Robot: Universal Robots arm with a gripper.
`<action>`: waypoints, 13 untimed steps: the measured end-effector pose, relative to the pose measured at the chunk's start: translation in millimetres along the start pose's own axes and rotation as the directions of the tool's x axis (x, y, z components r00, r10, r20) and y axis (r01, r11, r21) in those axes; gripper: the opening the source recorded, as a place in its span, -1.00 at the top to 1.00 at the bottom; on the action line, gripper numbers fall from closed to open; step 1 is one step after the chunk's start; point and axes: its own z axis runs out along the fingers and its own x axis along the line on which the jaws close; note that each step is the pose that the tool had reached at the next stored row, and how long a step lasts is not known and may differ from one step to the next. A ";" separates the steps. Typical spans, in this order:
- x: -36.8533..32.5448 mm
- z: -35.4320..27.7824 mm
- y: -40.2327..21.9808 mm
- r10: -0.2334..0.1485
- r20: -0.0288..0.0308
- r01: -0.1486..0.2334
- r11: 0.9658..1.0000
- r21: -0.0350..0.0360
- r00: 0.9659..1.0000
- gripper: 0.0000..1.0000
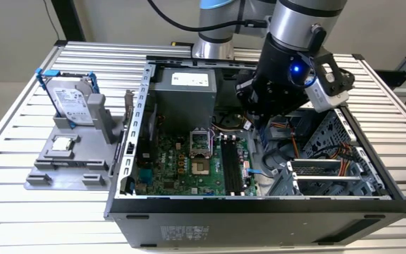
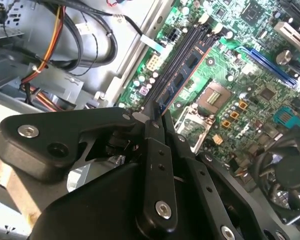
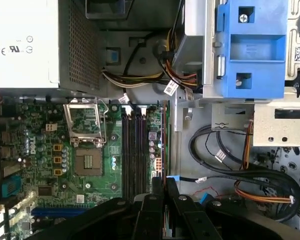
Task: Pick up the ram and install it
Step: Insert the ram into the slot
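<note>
The ram (image 2: 184,79), a thin bluish stick with black chips, is held edge-on between my gripper's (image 2: 157,117) fingers. From them it reaches out along the black memory slots (image 2: 182,52) of the green motherboard. In the first wrist view my gripper (image 3: 164,181) is shut on the ram's thin edge (image 3: 165,172), which hangs just beside the memory slots (image 3: 137,150). In the exterior view the arm's wrist (image 1: 280,90) hangs inside the open computer case (image 1: 259,211), above the far end of the memory slots (image 1: 231,164).
A CPU socket (image 3: 87,160) lies beside the slots, with the power supply (image 3: 20,40) beyond it. A blue drive bracket (image 3: 250,50) and loose cables (image 3: 230,165) crowd the other side. Outside the case, a grey fixture (image 1: 62,164) holds a hard drive (image 1: 72,100) and a square chip (image 1: 62,143).
</note>
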 end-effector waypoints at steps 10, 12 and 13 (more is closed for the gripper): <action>6.4 16.9 -0.2 0.018 0.000 -0.018 1.000 0.000 1.000 1.00; 6.7 20.5 -0.1 0.025 0.000 -0.025 1.000 0.000 1.000 1.00; 6.8 22.3 -0.1 0.031 0.000 -0.031 1.000 0.000 1.000 1.00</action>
